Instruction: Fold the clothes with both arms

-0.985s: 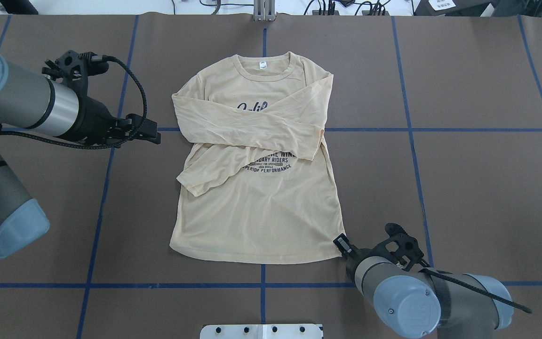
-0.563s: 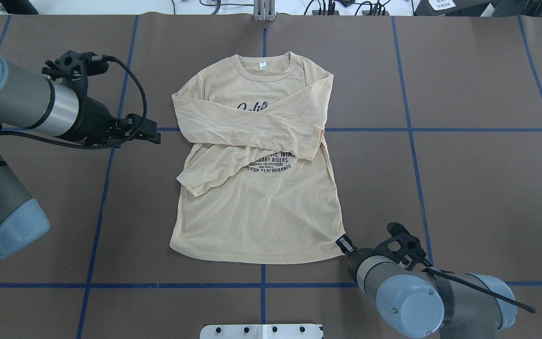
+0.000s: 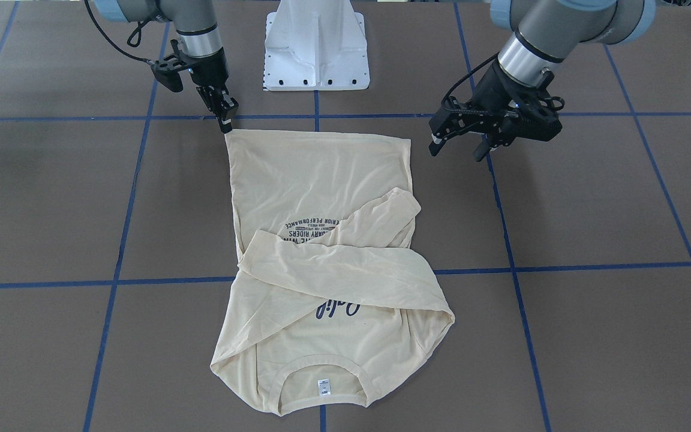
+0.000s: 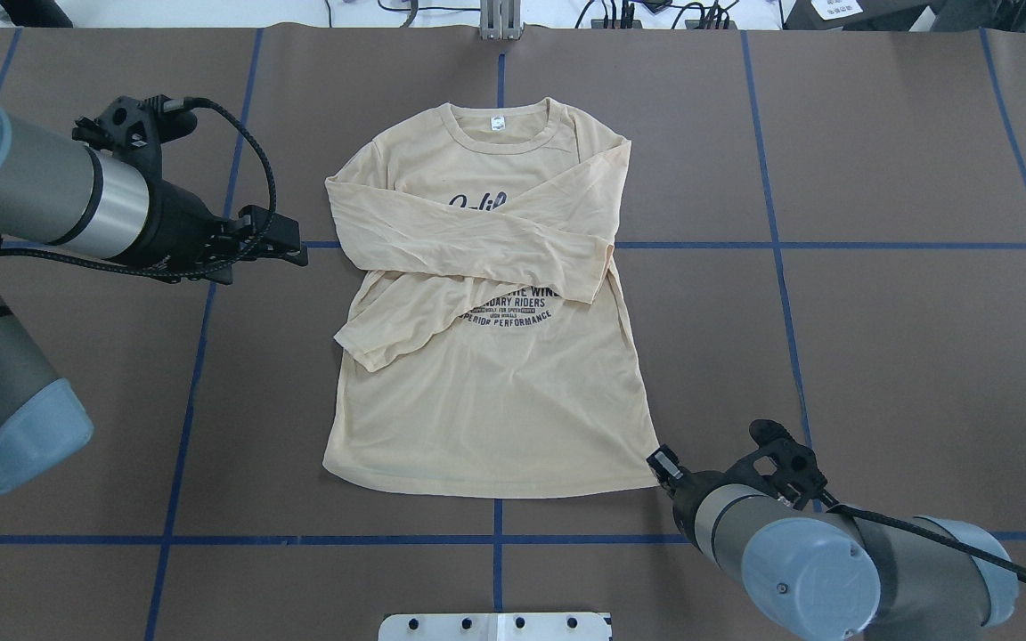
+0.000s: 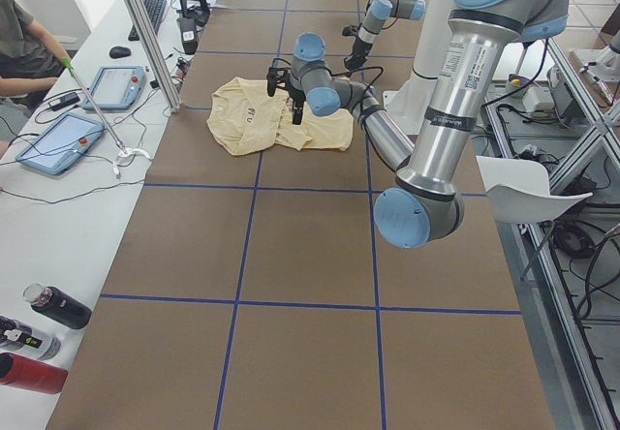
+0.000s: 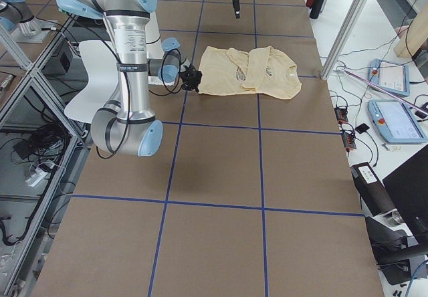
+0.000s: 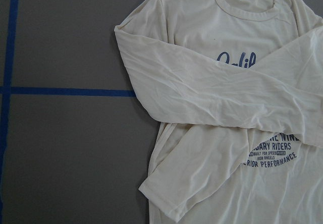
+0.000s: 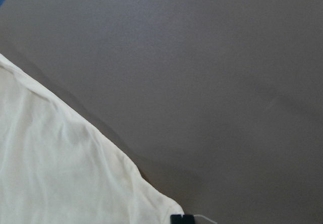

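The shirt [image 4: 486,356] is laid flat, front up, at the middle of the brown table [image 4: 878,356], which is marked with blue tape lines. Its neckline is turned away from the robot. Both sleeves are folded across the chest, and the print [image 4: 508,312] is partly covered by them. Navy script is cut off to roughly "Calif". Below the sleeves "...DARY RIDERS", "IRON WHEELS" and "SUPERIOR PERFORMANCE" can be read, with "...HE WIND" above them. A small white neck label [image 4: 500,124] is seen inside the ribbed collar, but its text is too small to be read.

The right gripper [image 3: 226,124] is set at the hem corner nearest the robot's right. Its fingers are seen pressed together, and the corner appears pinched between them. In the right wrist view only a black fingertip at the cloth edge is shown.

The left gripper [image 3: 456,149] is held above the table, beside the shirt's left edge and apart from it, with its fingers spread and nothing between them.

A sticker with print is seen on the near arm in the right side view, but it is unreadable.
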`<state>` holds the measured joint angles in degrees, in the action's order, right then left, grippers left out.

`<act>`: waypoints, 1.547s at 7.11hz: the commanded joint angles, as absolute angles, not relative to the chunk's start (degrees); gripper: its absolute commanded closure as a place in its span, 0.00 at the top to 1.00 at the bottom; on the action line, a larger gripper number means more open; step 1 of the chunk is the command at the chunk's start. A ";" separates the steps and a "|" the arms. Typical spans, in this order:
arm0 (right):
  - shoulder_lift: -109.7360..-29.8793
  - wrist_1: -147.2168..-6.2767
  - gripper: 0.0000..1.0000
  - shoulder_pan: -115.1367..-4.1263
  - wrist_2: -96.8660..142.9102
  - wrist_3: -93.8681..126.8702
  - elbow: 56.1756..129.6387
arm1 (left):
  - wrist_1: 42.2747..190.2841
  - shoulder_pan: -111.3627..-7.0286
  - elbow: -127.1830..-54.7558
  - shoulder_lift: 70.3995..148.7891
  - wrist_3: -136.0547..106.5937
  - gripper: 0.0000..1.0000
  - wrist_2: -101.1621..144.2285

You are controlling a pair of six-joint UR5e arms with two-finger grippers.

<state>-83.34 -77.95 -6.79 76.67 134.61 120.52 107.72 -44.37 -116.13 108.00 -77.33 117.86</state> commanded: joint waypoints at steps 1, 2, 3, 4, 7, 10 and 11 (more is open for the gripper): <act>-87.08 -77.96 0.00 -5.46 79.09 134.47 124.61 | 108.02 -39.94 -120.64 104.54 -88.56 0.99 112.46; -89.19 -78.05 0.00 -4.58 79.36 134.47 126.37 | 107.93 -35.73 -122.24 103.55 -91.81 0.99 107.97; -89.82 -78.05 0.00 -3.79 79.37 134.56 126.91 | 107.93 -30.64 -122.69 103.19 -97.59 0.99 107.06; -89.91 -78.13 0.00 -3.61 79.28 134.56 126.91 | 107.84 -25.80 -123.48 102.23 -99.30 0.99 102.96; -89.65 -78.13 0.00 -3.60 79.28 134.56 127.09 | 108.10 -15.67 -119.38 101.69 -107.45 0.81 95.45; -89.65 -78.13 0.00 -3.78 79.19 134.56 127.09 | 111.88 -13.45 -115.40 102.13 -108.02 0.65 93.52; -89.56 -78.13 0.00 -3.78 79.19 134.56 127.09 | 111.97 -12.84 -113.66 103.17 -108.02 0.64 93.60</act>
